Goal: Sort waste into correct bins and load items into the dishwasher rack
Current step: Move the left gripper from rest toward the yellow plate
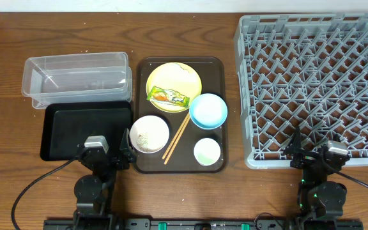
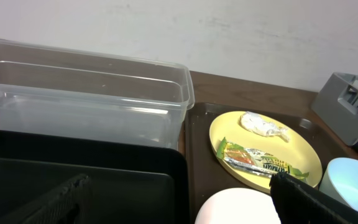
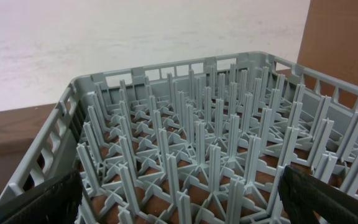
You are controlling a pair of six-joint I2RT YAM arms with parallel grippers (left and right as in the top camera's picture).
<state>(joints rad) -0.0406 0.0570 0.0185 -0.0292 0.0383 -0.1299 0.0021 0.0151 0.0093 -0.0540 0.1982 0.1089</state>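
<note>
the left gripper (image 1: 104, 151) hangs at the black tray's (image 1: 62, 131) 5 o'clock corner, jaws wide apart and empty. the right gripper (image 1: 315, 151), jaws equally wide and empty, sits by the rack's (image 1: 242, 89) 6 o'clock rim. the wrapper (image 1: 168, 98) lies on the yellow plate (image 1: 185, 76), toward its 6 o'clock edge.

black left claw (image 2: 179, 182) and right claw (image 3: 180, 175), grey wrist blocks (image 1: 96, 143), black cables (image 1: 43, 174)
</note>
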